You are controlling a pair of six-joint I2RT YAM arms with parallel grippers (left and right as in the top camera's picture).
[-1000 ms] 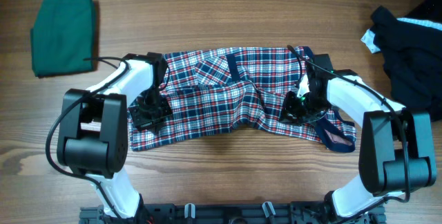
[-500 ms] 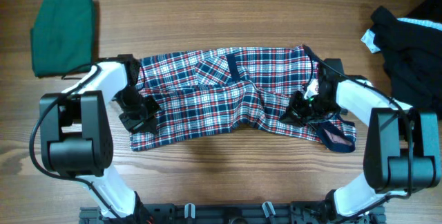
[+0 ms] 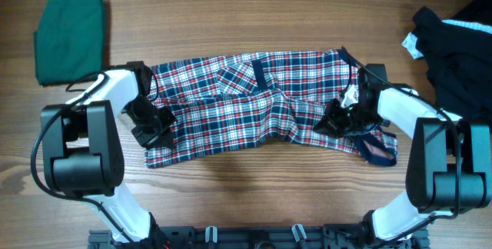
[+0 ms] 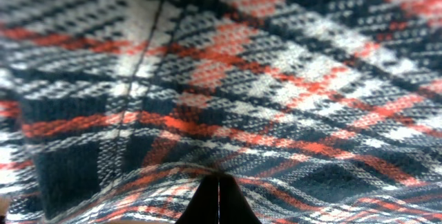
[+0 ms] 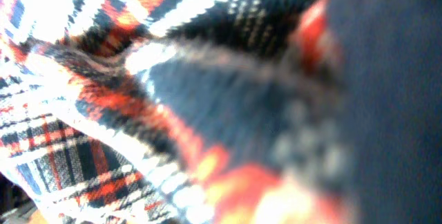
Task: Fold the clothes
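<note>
A red, white and navy plaid dress is seen spread crosswise on a wooden table, between two white robot arms, in the overhead view. Its cloth is rumpled at the middle, and a short navy band is shown on its far half. A loop of navy trim is left trailing at the dress's right end, beside the right arm.

The left gripper is set low on the dress's left edge. In the left wrist view its dark fingertips are pressed together, only a thin line being left between them, and a raised ridge of the plaid weave is caught at their tip. The right gripper is laid on the dress near its right end. The right wrist view is filled with blurred plaid and navy cloth; no fingers are shown there, so it cannot be told how far this claw is opened or whether anything is held in it.

A dark-green garment is kept folded at the far left corner, well apart from the dress. A heap of black garments is piled at the far right edge, with a small white patch showing on it. Any writing on that patch is too small to be read.
</note>
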